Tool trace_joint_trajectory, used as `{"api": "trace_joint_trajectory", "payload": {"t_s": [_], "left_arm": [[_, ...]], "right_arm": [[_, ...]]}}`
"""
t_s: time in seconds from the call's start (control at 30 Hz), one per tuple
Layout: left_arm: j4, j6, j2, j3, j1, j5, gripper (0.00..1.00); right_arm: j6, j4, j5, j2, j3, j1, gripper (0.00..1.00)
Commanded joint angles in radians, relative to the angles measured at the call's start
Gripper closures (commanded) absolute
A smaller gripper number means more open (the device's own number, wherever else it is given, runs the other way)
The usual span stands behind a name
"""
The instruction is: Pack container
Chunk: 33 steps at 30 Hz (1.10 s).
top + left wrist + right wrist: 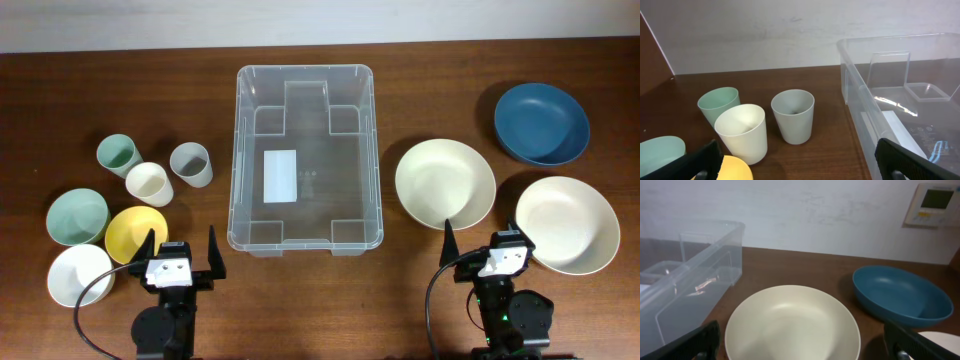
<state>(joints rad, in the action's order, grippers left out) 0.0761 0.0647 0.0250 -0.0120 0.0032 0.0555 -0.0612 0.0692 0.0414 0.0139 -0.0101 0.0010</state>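
The clear plastic container (306,155) stands empty in the middle of the table, a white label on its floor; it also shows in the left wrist view (900,100) and the right wrist view (685,275). My left gripper (181,250) is open and empty near the front edge, by a yellow bowl (135,234). My right gripper (487,250) is open and empty in front of a cream bowl (444,182), which shows in the lower middle of the right wrist view (792,327).
Left: green cup (117,155), cream cup (148,184), grey cup (190,163), green bowl (77,216), white bowl (79,275). Right: blue bowl (541,123) at the back, another cream bowl (567,224) near my right gripper. A wall stands behind the table.
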Motion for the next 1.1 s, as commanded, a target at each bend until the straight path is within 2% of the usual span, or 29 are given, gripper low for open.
{"api": "trace_joint_trajectory", "payload": {"t_s": [0.0,0.1,0.2,0.4,0.5,0.7,0.8,0.97,1.07], "left_arm": [[-0.005,0.019,-0.005,0.003,0.007,0.023,0.01],[-0.054,-0.045,-0.005,0.0,0.007,0.023,0.01],[0.006,-0.132,0.001,-0.036,0.007,0.023,0.01],[0.132,-0.132,0.116,-0.218,0.007,0.076,0.01],[0.197,-0.132,0.243,-0.347,0.007,0.093,0.01],[0.328,-0.131,0.607,-0.631,0.007,0.097,0.01],[0.443,-0.131,0.803,-0.79,0.007,0.063,0.01],[0.652,-0.131,1.056,-1.034,0.007,0.041,0.01],[0.697,-0.132,1.142,-1.112,0.007,0.035,0.01]], "right_arm": [[0.068,0.003,-0.025,-0.008,-0.003,0.005,0.01],[0.098,0.003,-0.027,0.003,-0.044,0.005,0.01],[0.109,0.004,-0.027,0.05,-0.114,0.005,0.01],[0.152,0.063,-0.031,0.278,-0.345,0.004,0.01],[0.152,0.129,-0.031,0.461,-0.495,0.003,0.01],[0.152,0.462,-0.027,0.895,-0.888,0.003,0.01],[0.145,0.626,-0.027,1.101,-1.081,0.003,0.01],[0.135,0.761,-0.028,1.333,-1.293,0.003,0.01],[0.089,0.76,-0.024,1.409,-1.333,-0.019,0.01]]}}
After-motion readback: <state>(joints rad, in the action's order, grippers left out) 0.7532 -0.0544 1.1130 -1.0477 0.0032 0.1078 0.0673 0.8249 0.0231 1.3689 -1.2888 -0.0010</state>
